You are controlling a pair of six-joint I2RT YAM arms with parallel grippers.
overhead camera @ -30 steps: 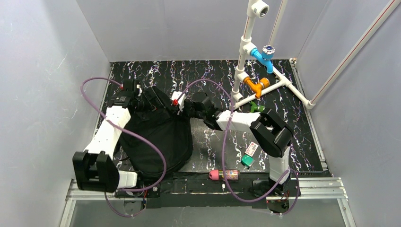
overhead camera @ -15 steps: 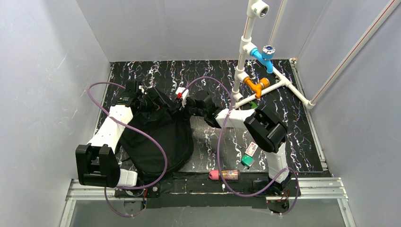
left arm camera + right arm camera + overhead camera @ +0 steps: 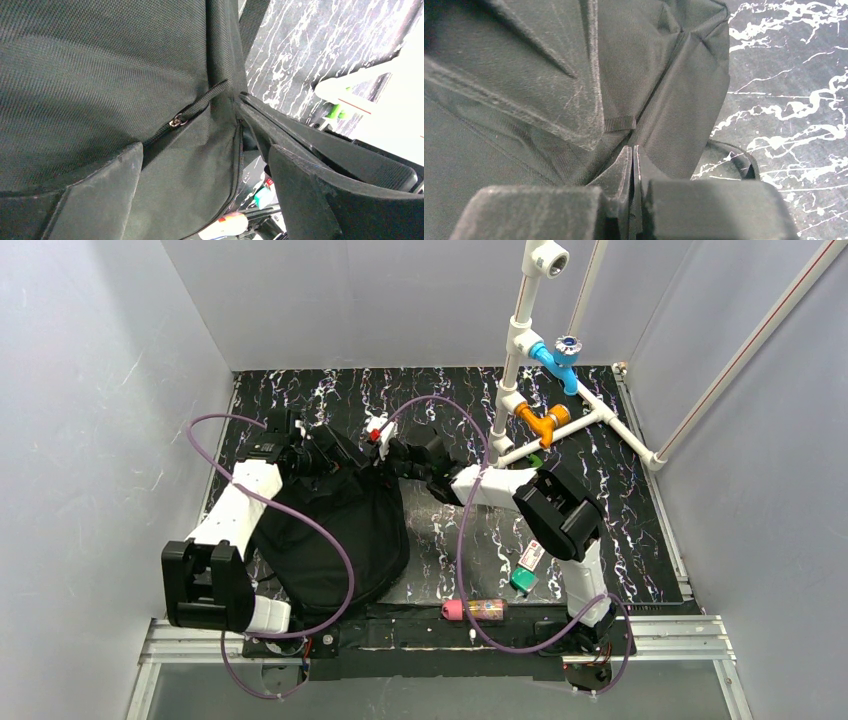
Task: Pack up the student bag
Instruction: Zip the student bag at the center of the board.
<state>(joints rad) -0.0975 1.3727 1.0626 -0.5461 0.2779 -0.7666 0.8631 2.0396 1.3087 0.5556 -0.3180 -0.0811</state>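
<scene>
Black fabric backpack [image 3: 345, 540] lies at 9 o'clock on my black marbled surface [image 3: 300, 385], long axis 12 to 6. At its 12 o'clock end, right jaws pinch a fold; left jaws stand apart over fabric.

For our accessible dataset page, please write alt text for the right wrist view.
The right jaws, closed, pinch a fold of the black student bag, which fills most of the frame. The marbled black-and-white table shows at right.

Stretches left arm [image 3: 235, 515] and right arm [image 3: 505, 483] forward and inward, holds the left gripper [image 3: 202, 150] spread wide, clamps the right gripper [image 3: 632, 151] (fingertips [image 3: 622, 165] pressed together) on student bag [image 3: 664, 75] fabric.
</scene>
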